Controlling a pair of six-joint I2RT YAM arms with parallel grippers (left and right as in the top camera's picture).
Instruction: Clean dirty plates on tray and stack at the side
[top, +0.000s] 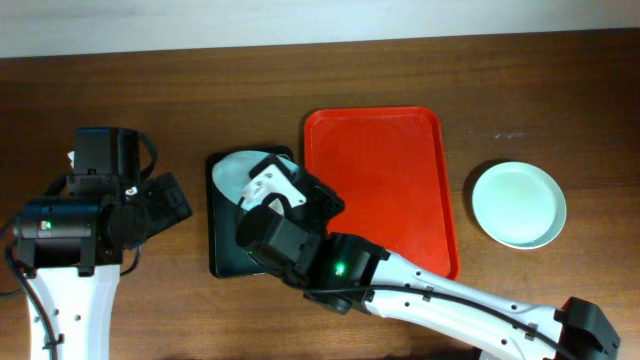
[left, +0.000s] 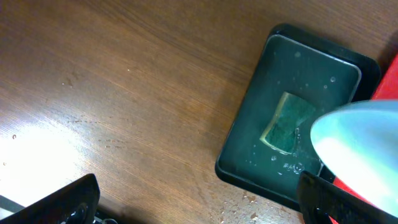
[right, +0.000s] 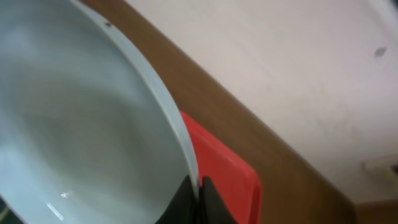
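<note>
My right gripper (right: 198, 193) is shut on the rim of a pale plate (right: 81, 130) and holds it tilted over the black tray (top: 222, 250); the plate also shows in the overhead view (top: 235, 175) and the left wrist view (left: 360, 140). No smear shows on its visible face. The red tray (top: 385, 180) lies bare in the middle of the table. A plate stack (top: 518, 204) sits on the table to its right. My left gripper (left: 199, 202) is open and empty over bare wood, left of the black tray.
The black tray (left: 249, 155) holds water and a green sponge (left: 287, 123). Water drops lie on the wood by its near edge. The right arm crosses the front of the table. A pale wall stands beyond the far edge.
</note>
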